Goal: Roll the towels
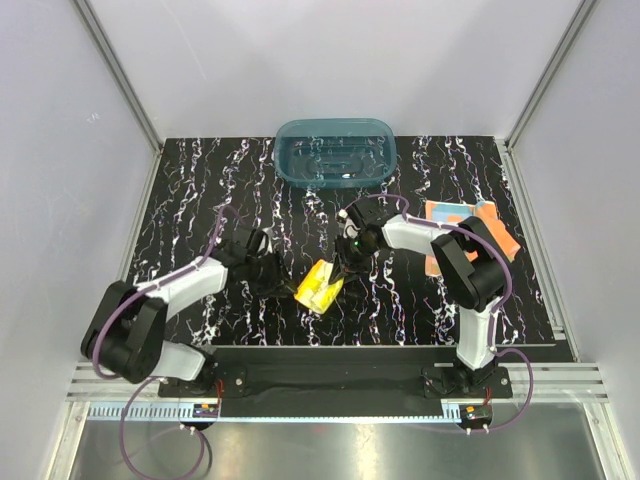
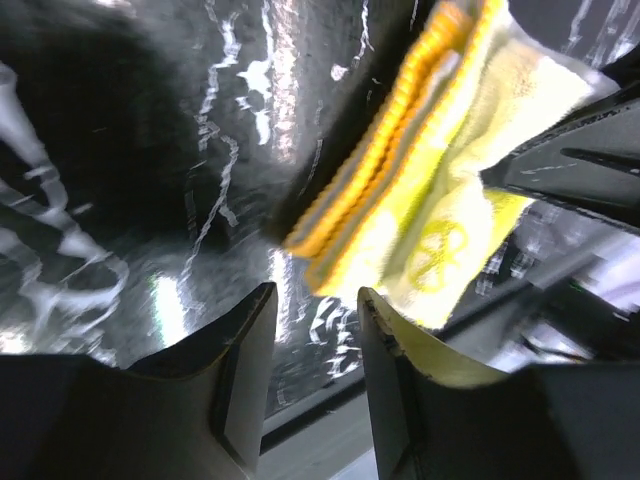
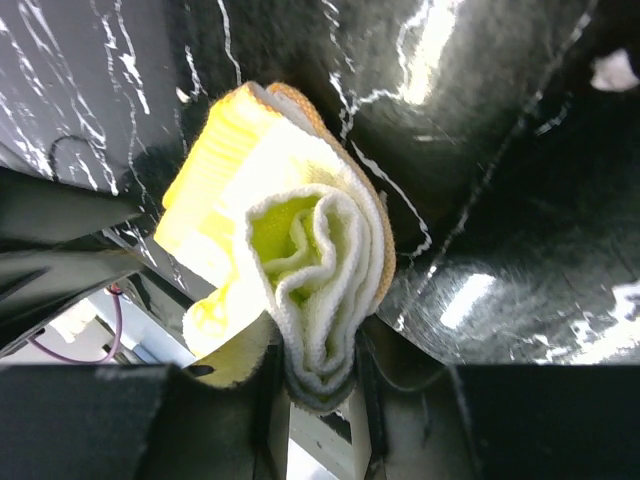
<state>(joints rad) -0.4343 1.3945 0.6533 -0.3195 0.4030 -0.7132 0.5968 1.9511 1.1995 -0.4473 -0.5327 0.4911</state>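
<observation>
White-shelled arms (image 1: pixel 190 283) with black joints, thin purple cables (image 1: pixel 122 430), black claw fingers (image 2: pixel 240 380)

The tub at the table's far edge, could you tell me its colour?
The tub is translucent teal, clearest in the top external view.

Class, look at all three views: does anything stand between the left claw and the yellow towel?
Nothing visible does. Only bare table lies between the left claw and the yellow towel; the right claw grips its far side.

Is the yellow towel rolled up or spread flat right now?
Rolled, loosely. In the right wrist view the yellow towel shows curled layers at its end, pinched by the right gripper.
</observation>
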